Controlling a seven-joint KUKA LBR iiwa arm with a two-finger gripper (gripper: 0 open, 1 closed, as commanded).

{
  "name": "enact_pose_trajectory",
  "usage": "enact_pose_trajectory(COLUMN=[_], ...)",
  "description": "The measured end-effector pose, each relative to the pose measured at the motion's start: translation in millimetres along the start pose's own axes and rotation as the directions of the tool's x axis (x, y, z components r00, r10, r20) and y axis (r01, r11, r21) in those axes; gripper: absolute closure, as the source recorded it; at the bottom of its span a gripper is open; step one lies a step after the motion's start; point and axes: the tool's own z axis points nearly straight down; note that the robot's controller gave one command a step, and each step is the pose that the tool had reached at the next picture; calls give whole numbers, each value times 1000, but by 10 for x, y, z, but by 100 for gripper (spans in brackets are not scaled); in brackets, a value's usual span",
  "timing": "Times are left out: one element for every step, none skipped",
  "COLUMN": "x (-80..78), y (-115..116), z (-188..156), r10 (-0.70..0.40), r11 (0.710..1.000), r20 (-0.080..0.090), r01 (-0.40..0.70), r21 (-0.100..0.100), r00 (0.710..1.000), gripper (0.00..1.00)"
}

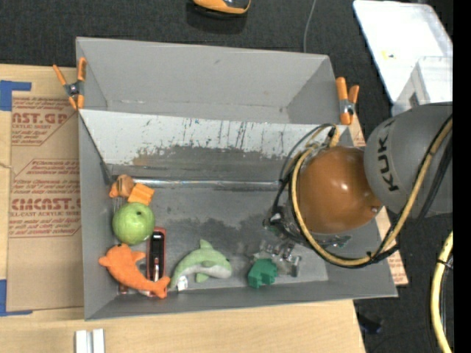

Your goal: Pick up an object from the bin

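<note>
My gripper (284,258) is low in the bin's front right part, under the arm's orange dome. A small dark green block-like toy (260,274) lies on the bin floor just to its front left, touching or nearly touching the gripper's metal tip. I cannot tell whether the toy is between the tips. A pale green dolphin-shaped toy (202,264) lies further left along the front wall, apart from the gripper.
At the bin's left end lie a green apple (133,223), an orange fish-shaped toy (131,268), a slim red and black thing (155,254) and a small orange piece (131,190). The arm with its dome and cables covers the right end.
</note>
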Motion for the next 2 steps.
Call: enact_pose_trajectory(x=[1, 5], y=[1, 34], z=[0, -250], r10=[0, -1], r11=[1000, 1000], r20=[0, -6], r01=[0, 1], r21=[0, -13], r00=[1000, 1000], gripper=[100, 100])
